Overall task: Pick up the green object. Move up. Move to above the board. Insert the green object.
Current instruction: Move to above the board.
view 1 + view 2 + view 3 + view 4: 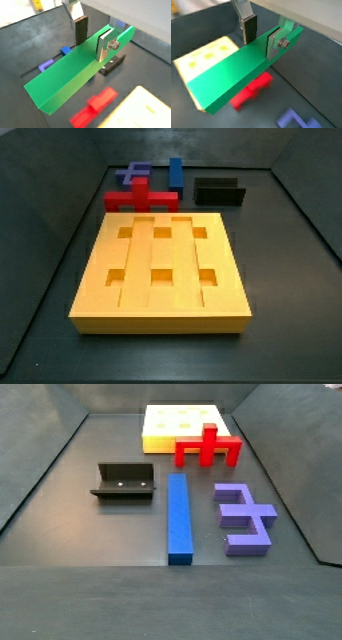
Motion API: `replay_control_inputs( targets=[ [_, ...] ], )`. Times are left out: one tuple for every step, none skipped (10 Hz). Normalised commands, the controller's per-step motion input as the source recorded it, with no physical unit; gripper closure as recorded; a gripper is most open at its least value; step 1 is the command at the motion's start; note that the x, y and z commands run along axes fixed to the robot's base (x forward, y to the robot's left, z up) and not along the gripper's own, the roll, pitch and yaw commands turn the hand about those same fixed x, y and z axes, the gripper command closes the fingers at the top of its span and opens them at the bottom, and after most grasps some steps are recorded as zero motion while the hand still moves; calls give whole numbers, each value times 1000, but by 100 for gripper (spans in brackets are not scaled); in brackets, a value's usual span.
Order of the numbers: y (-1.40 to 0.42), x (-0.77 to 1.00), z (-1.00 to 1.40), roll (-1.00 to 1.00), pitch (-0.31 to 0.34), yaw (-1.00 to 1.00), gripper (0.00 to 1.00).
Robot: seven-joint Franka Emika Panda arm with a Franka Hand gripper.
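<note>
In both wrist views, clamped tight across the width of the green object: the gripper, fingers pressed flat against the two long faces near the middle of the bar, dark pad on one side, silver plate on the other. Reaches away from the jaws in a long, level line, plain bright green and matte. Looks to be held clear of the dark floor, with the fixture showing just under the gripped part in a wrist view, though exact height cannot be told. Below the bar, blurred, the red cross-shaped block. Beyond that, at the frame edge, a pale yellow corner of the board, apart from the bar and not touched by it. On the bar's other side, a purple-blue block on the floor. In both side views, only the layout on the floor: board lying flat with lengthwise grooves and six square recesses, red cross-shaped block right against one short end of it, fixture near that same end, blue bar and purple-blue block side by side past the red one.
</note>
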Motion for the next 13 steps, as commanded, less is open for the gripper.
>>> replay_control_inputs(
  targets=[
    [-1400,471,256,-7,39,1000,100],
    [-1400,479,261,-5,43,1000,100],
    [-1400,484,271,6,53,1000,100],
    [-1400,537,277,7,59,1000,100],
    [-581,282,115,15,73,1000,100],
    [-350,206,77,18,78,1000,100],
    [-162,97,51,16,78,1000,100],
    [-120,61,40,20,78,1000,100],
    [-80,61,26,23,87,1000,100],
    [-64,64,23,25,92,1000,100],
    [-48,65,20,29,108,1000,100],
    [-44,65,20,32,116,1000,100],
    [-41,66,20,36,130,1000,100]
  ],
)
